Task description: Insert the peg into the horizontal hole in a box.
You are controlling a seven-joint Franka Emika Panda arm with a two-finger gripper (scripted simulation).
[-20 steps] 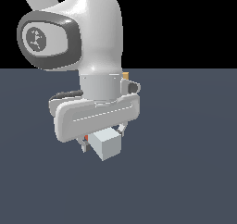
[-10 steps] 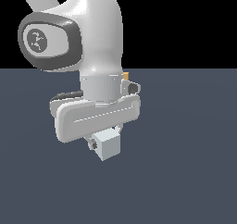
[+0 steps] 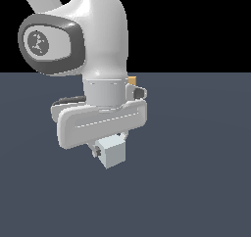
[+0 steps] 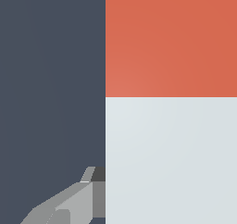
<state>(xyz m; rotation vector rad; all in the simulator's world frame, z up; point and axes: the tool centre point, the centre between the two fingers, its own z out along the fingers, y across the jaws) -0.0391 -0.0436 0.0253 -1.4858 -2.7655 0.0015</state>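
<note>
Slippage is my worry: my gripper hangs above the dark grey floor clamped, I judge, on the square-sectioned peg, red-orange half beside white half, filling the wrist view with one grey fingertip at its edge. A skewed hold would jam it at entry. Only a sliver of the tan box shows behind the arm, and the hole nowhere. Around the peg, open floor.

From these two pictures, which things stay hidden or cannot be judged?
- Peg: the wrist view's edges cut off both ends; in the exterior view only its light end pokes out below the arm.
- Claw: the arm's body hides most of it in the exterior view; the wrist view shows one finger, so open or shut is unclear.
- Box and hole: only a sliver of the box shows, behind the arm in the exterior view; the hole is not in either view.
</note>
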